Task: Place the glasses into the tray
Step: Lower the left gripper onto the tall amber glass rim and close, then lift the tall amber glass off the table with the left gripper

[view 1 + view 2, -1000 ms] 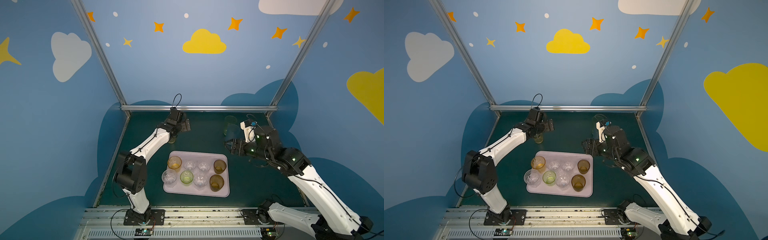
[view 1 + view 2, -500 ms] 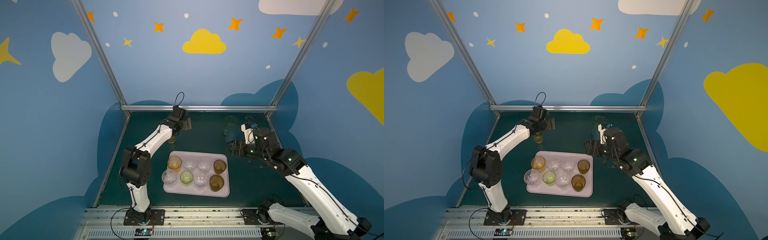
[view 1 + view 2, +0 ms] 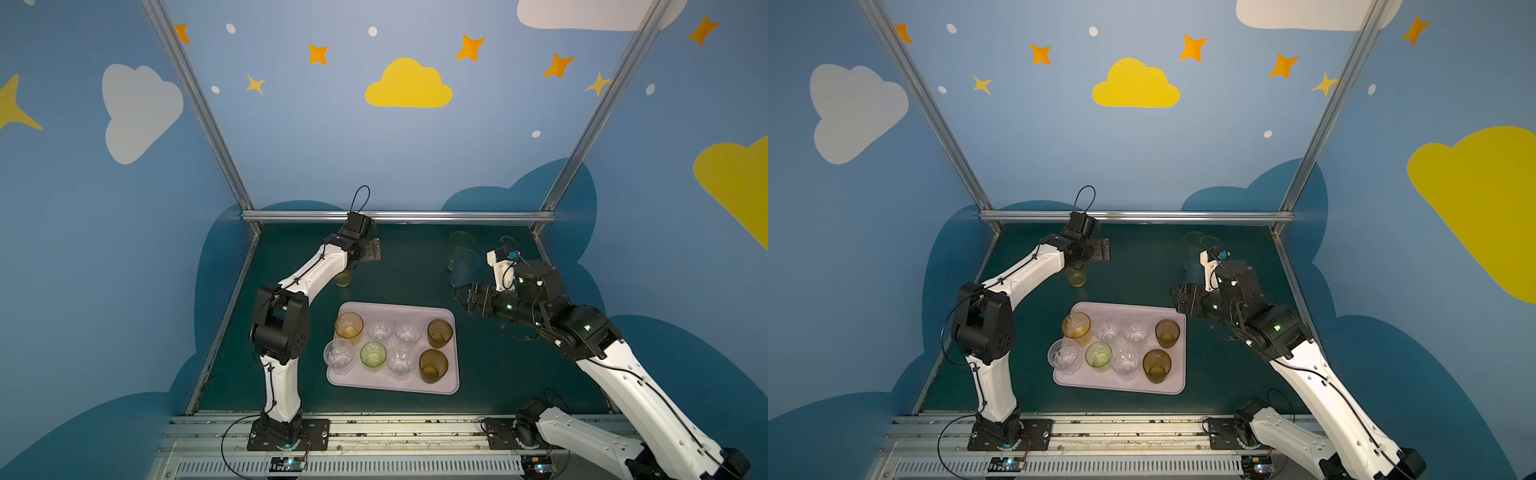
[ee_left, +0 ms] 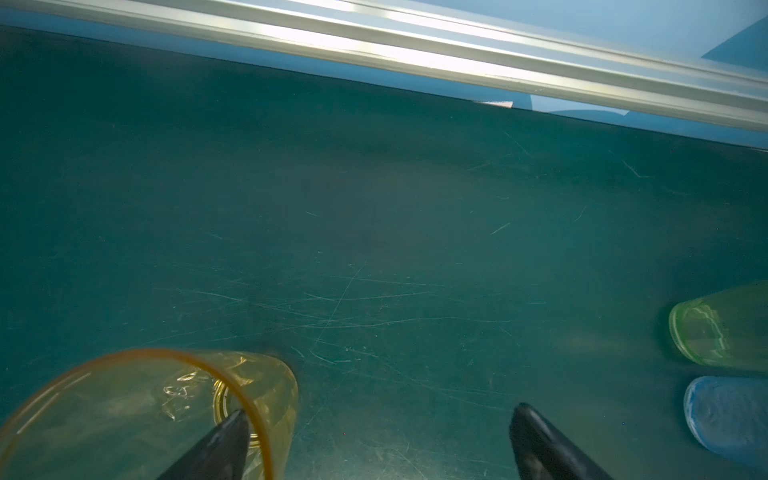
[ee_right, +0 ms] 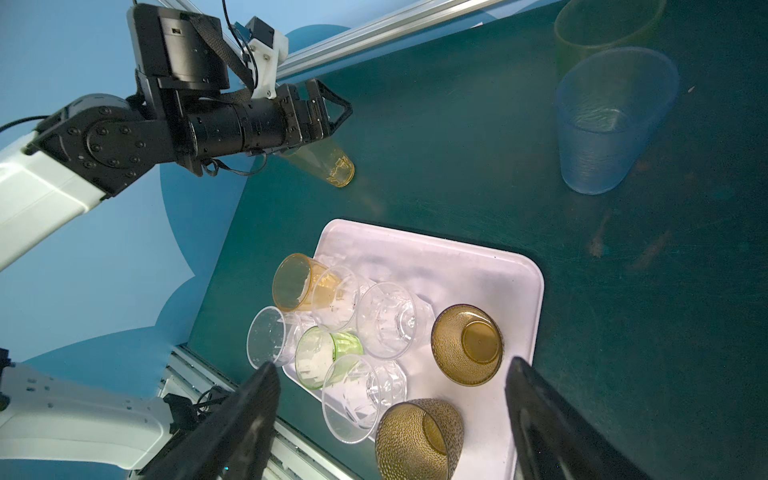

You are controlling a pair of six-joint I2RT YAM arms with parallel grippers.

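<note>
Tray (image 3: 395,308) holds eight glasses (image 3: 400,362); three stand outside it

Both top views show the pale lilac tray at the middle of the dark green mat (image 3: 415,266). Four clear tumblers (image 3: 379,331), an orange glass (image 3: 349,326), a short green glass (image 3: 372,355) and two brown glasses (image 3: 439,332) stand upright in two rows inside it. A yellow glass (image 3: 343,279) stands on the mat beyond the tray's far left corner, beneath the left gripper (image 3: 365,252). A tall green glass (image 3: 460,242) and a blue glass (image 3: 465,268) stand just beside each other near the mat's far right corner. The right gripper (image 3: 459,293) hangs in front of them, off the tray's far right corner.

The left wrist camera looks down between parted fingers (image 4: 232,432). One tip lies over the yellow glass's rim and the other is well clear of it; whether the tip touches the glass cannot be told.

The right wrist camera shows its own fingers (image 5: 249,415) spread wide with nothing between them and the loaded tray beyond. It also shows the left gripper's jaws apart above the yellow glass.
</note>
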